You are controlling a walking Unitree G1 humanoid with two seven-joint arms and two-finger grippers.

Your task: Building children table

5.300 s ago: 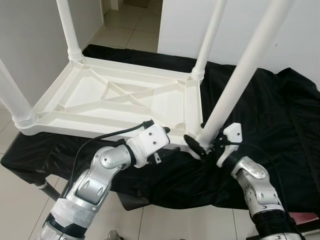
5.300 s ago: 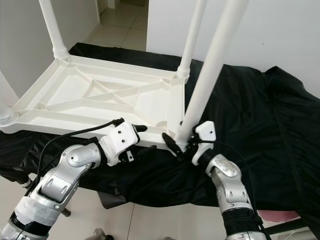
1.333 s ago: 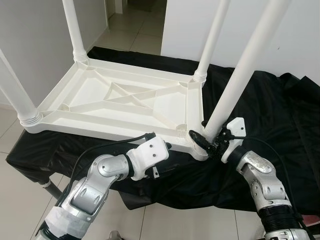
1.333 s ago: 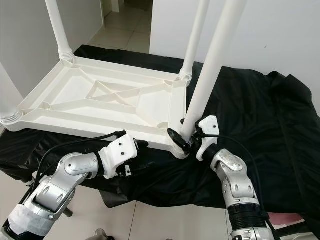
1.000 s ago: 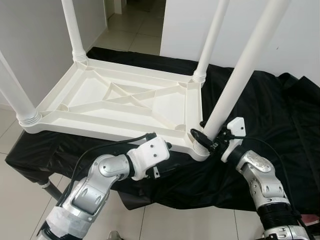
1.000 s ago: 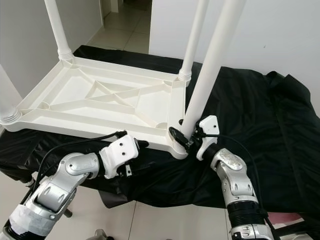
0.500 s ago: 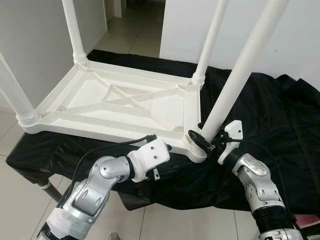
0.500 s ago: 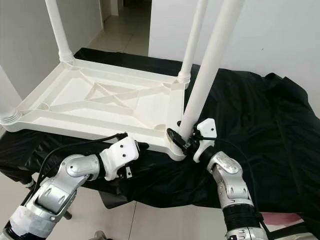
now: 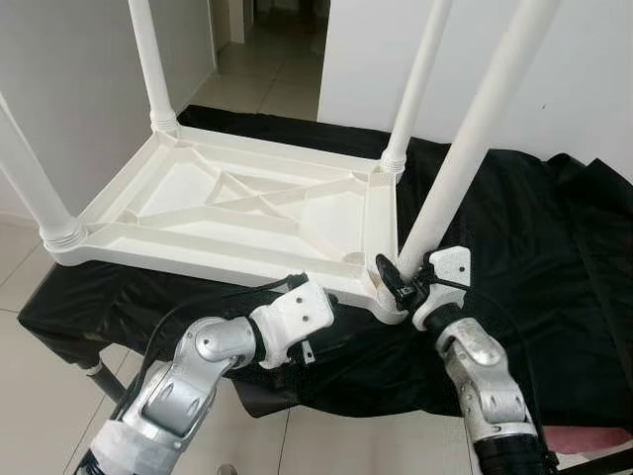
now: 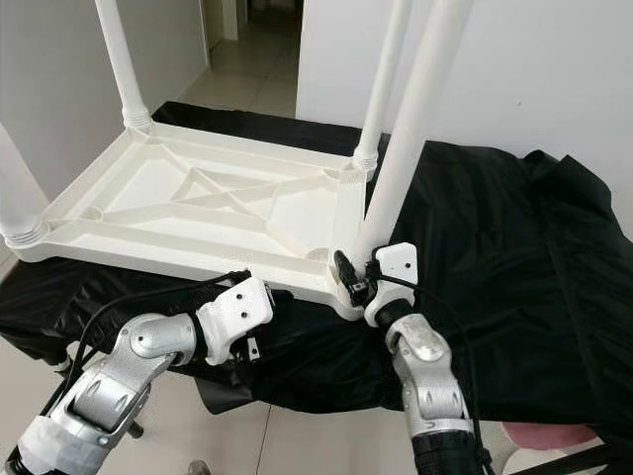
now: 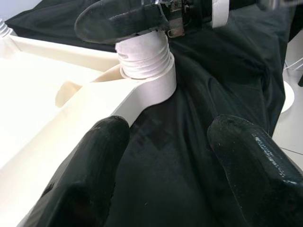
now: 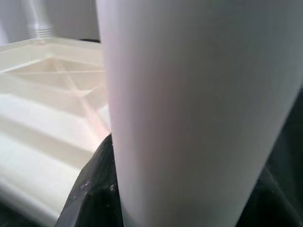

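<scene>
One end effector (image 9: 398, 280) — around table leg (image 9: 465, 158)

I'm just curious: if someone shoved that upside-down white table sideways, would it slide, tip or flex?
The table looks like thin ribbed plastic, so probably light and fairly stiff. On the loose black cloth it would likely drag and bunch the cloth. Its tall legs could make it wobble.

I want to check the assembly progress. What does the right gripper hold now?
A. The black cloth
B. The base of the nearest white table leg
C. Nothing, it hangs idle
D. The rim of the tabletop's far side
B: the right gripper is closed around the nearest leg just above its corner socket on the upturned tabletop.
</scene>
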